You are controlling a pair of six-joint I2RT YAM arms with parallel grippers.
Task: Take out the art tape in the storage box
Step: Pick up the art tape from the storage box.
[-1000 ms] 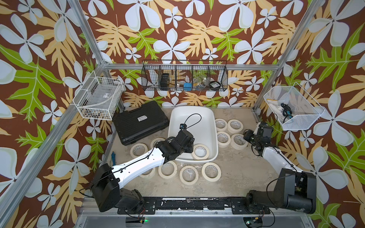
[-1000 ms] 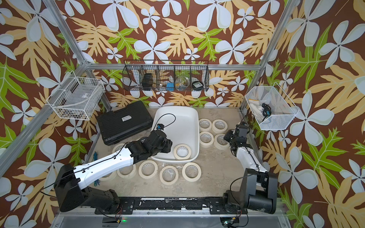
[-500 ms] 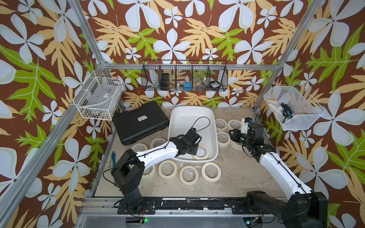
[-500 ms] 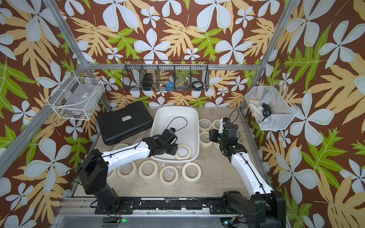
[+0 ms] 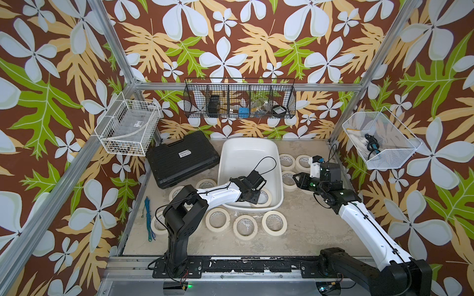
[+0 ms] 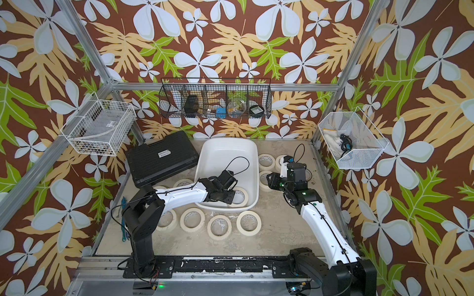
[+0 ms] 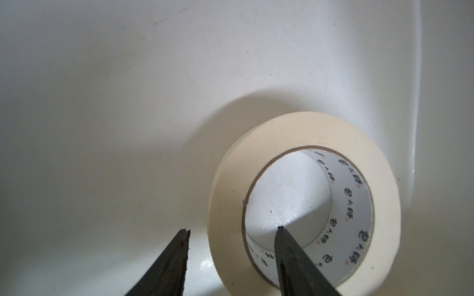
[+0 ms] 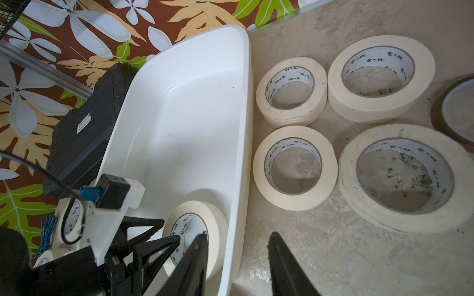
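**A:** Where's the tape that's left to take?

**B:** One roll (image 7: 230, 179) lies flat in the box (image 5: 248, 141), hole up. It sits in the near corner on the right arm's side, close to the sloping wall. The other rolls (image 5: 245, 225) I can see are out on the table (image 5: 310, 230).

**A:** Which arm is nearer?

**B:** The left, by far. The left fingers (image 7: 288, 256) are down at the roll, about half spread, straddling its band. One tip is inside the core and the other is outside, on the side away from the wall. Box floor shows between the outer tip and the band, so I judge nothing is pinched yet.

**A:** What does the grab turn on?

**B:** The band stands between the two tips, so closing them should catch it without shifting sideways. After that it's a lift over the rim. The wall is close on the far side of the roll, so a skewed pull could wedge or tip it.

**A:** And the right arm?

**B:** The right fingers (image 8: 282, 269) hang raised by the box's rim on their own side, parted fairly narrowly and holding nothing. Four of the other rolls lie on the table just beyond them.
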